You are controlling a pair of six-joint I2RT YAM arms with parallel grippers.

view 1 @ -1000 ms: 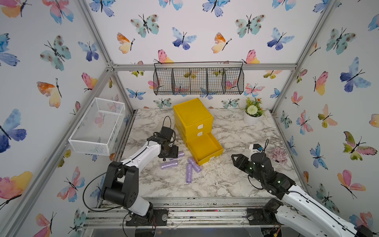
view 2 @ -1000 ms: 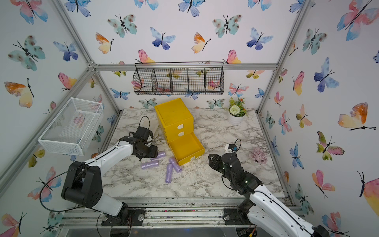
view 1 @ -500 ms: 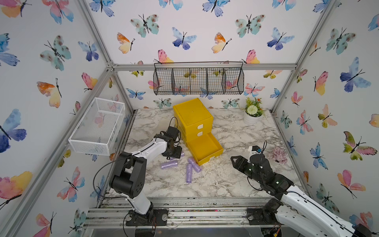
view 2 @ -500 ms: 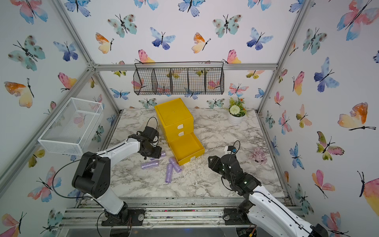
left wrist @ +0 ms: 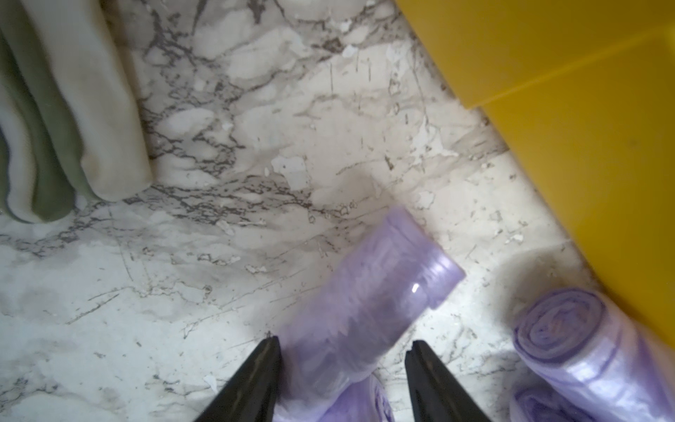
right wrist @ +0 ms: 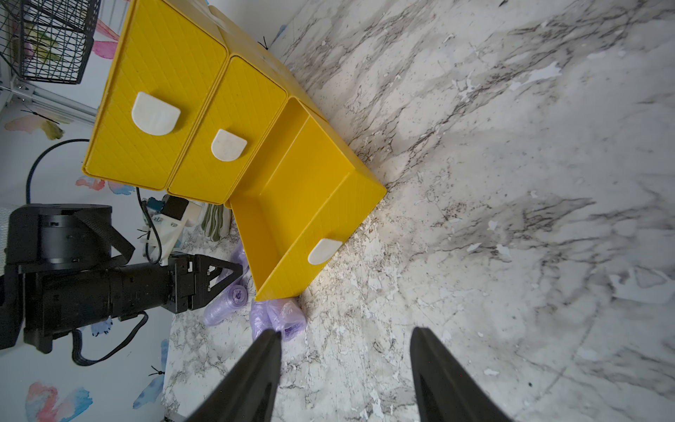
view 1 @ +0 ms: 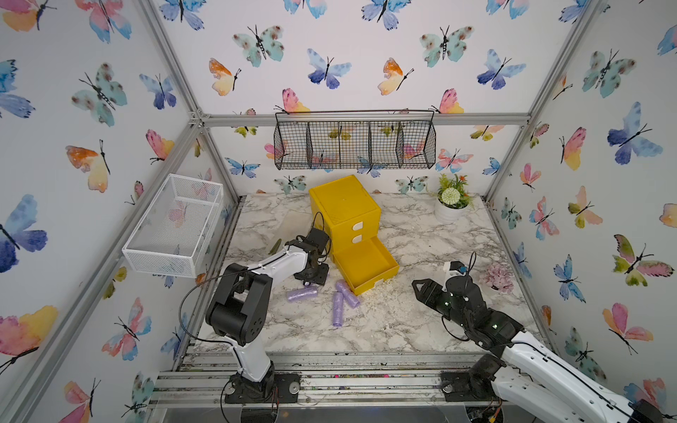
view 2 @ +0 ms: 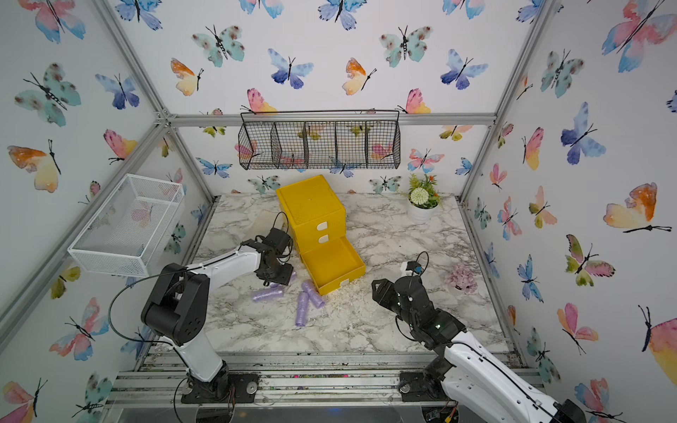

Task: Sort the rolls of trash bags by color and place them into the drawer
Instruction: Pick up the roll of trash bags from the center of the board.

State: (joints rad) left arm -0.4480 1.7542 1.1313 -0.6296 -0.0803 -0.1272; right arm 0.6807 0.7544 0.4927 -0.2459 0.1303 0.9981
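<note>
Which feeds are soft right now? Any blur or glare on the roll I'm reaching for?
Left wrist view: the purple roll inside the left gripper is motion-smeared, with one small glint; the glove is soft too. Right wrist view: sharp, bright patch beside the open drawer. Both top views: crisp, evenly lit.

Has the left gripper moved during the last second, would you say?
Yes. In a top view the left gripper has shifted toward the yellow drawer unit.
</note>
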